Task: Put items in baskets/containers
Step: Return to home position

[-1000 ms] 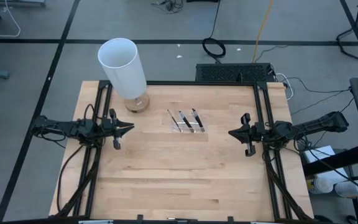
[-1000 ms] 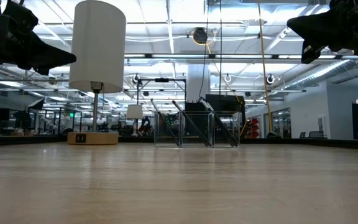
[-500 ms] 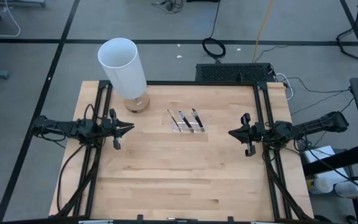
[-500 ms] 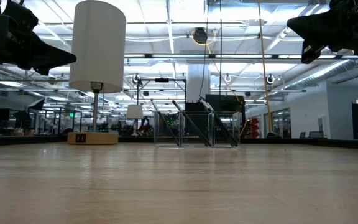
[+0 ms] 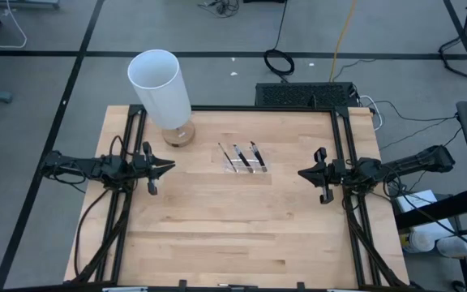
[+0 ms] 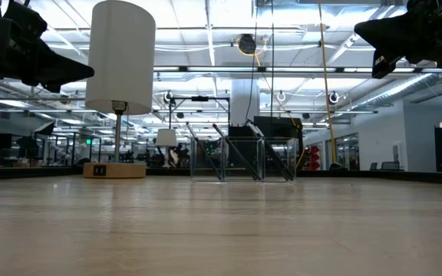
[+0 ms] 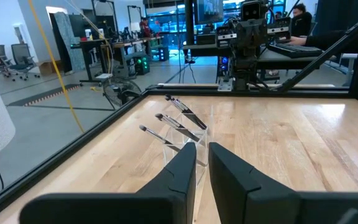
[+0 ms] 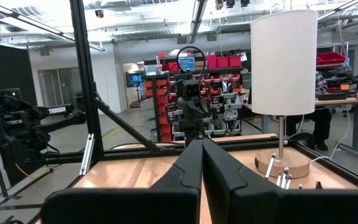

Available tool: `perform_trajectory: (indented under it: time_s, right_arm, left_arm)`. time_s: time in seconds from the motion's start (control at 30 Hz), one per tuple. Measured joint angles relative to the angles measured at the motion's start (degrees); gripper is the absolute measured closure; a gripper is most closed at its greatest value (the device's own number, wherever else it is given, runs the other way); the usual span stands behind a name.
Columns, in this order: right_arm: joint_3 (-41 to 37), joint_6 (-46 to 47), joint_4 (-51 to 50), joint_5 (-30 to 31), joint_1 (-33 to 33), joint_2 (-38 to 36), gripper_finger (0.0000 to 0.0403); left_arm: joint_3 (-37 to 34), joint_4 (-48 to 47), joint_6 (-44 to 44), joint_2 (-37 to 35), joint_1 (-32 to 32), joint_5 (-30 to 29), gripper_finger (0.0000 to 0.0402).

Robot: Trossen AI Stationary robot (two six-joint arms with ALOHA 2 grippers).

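Three thin dark sticks with pale tips [image 5: 245,157] lean slanting in a small clear container [image 5: 247,166] that stands on the wooden table, a little beyond its middle. In the low view the container [image 6: 242,159] shows as clear upright walls with the sticks [image 6: 232,153] propped inside. My left gripper [image 5: 171,167] hovers level at the table's left side and points at the container. It has only a narrow gap between its fingers [image 7: 202,163], with nothing in it. My right gripper [image 5: 301,173] hovers at the right side, shut [image 8: 202,155] and empty.
A tall white cylinder on a round wooden base [image 5: 164,89] stands at the table's far left corner. Black frame rails [image 5: 343,154] run along the left and right sides. Bare wood [image 5: 233,235] fills the table's near half.
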Motion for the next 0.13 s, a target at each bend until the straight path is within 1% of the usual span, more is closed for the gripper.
perform_trajectory:
  time_s: [0.13]
  right_arm:
    - [0.0, 0.0, 0.0, 0.0, 0.0, 0.0, 0.0403]
  left_arm:
    - [0.0, 0.0, 0.0, 0.0, 0.0, 0.0, 0.0348]
